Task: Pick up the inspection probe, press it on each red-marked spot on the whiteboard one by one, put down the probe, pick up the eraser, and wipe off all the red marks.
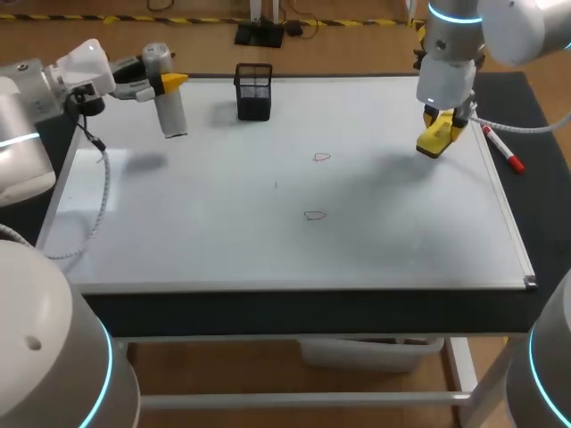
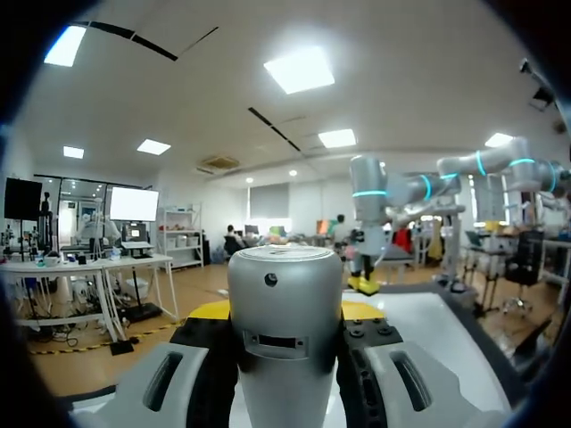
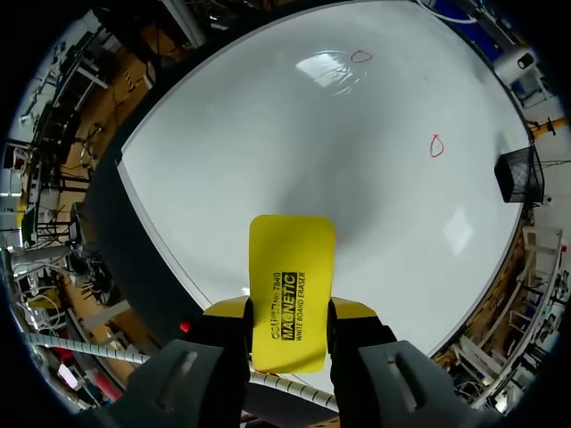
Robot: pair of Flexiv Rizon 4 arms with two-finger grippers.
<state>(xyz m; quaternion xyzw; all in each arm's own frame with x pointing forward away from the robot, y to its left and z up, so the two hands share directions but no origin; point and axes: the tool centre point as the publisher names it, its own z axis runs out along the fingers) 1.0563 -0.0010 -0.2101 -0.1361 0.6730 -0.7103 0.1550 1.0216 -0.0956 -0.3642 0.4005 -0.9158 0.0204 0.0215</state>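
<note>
Whiteboard on the counter: two red marks mid-board, one nearer, one just beyond it. Far right: right tool clamped on the yellow eraser over the board, red marker beside it. Far left: left tool clamped on the upright inspection probe, black mesh holder to its right.

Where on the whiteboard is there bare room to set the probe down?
Bare: the whiteboard strip from the red marks to the front edge, and the stretch between mesh holder and right hand. Crowded: the far left corner, with left hand, probe and holder.
</note>
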